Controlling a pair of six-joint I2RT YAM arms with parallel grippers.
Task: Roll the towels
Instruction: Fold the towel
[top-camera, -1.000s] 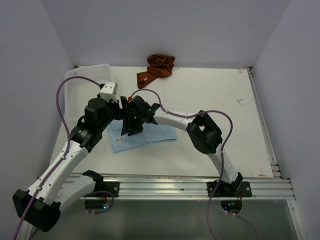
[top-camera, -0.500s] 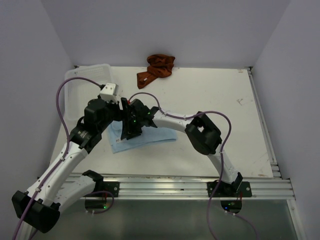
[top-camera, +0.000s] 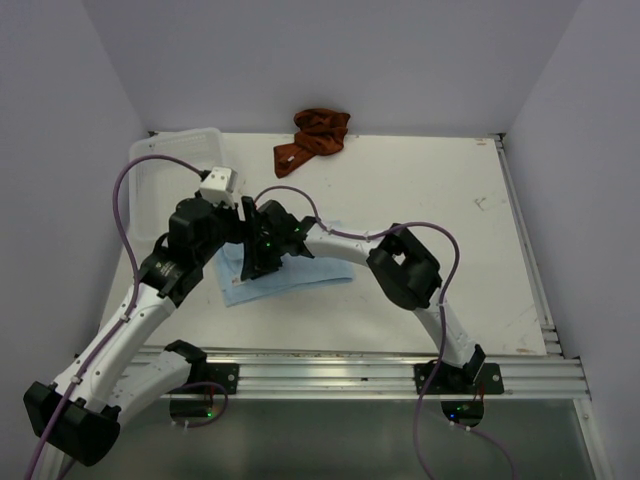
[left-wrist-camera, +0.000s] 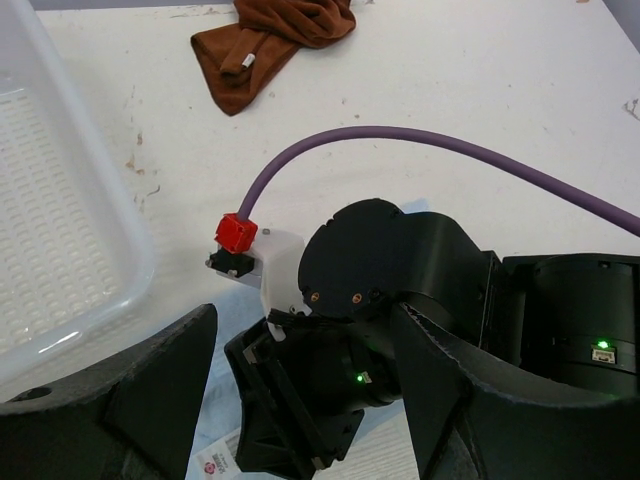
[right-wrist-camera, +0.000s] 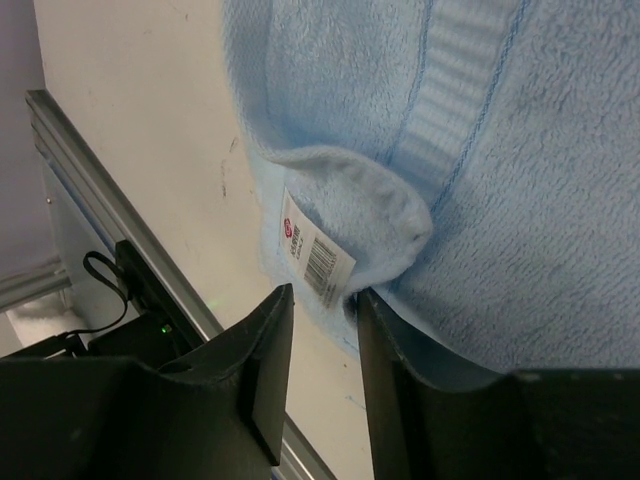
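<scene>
White tabletop (top-camera: 430, 200): both arms over the fleecy light-blue towel (right-wrist-camera: 500, 150).
We see the left gripper (left-wrist-camera: 305, 395) wide open, empty; the right gripper (right-wrist-camera: 322, 385), jaws a slit apart, meets the towel's folded corner by a barcode tag (right-wrist-camera: 315, 255), print unreadable, grip uncertain; the rust-brown towel (top-camera: 312, 138) lies crumpled far back.

- Soft, even light is falling from overhead in the top view. The white table (top-camera: 430, 200) is showing bright without glare, and the arms are casting only faint shadows.
- Small green indicator lights (left-wrist-camera: 602, 345) are glowing on the dark arm housings.
- In the left wrist view the tabletop is verging on washed-out, and the black fingers (left-wrist-camera: 160, 390) of the left gripper (left-wrist-camera: 300, 340) are looking soft.
- In the right wrist view the sky-blue towel (right-wrist-camera: 500, 200) is rendering sharply, pile visible, while the fingers (right-wrist-camera: 250, 380) of the right gripper (right-wrist-camera: 322, 300) are sitting dark and blurred.
</scene>
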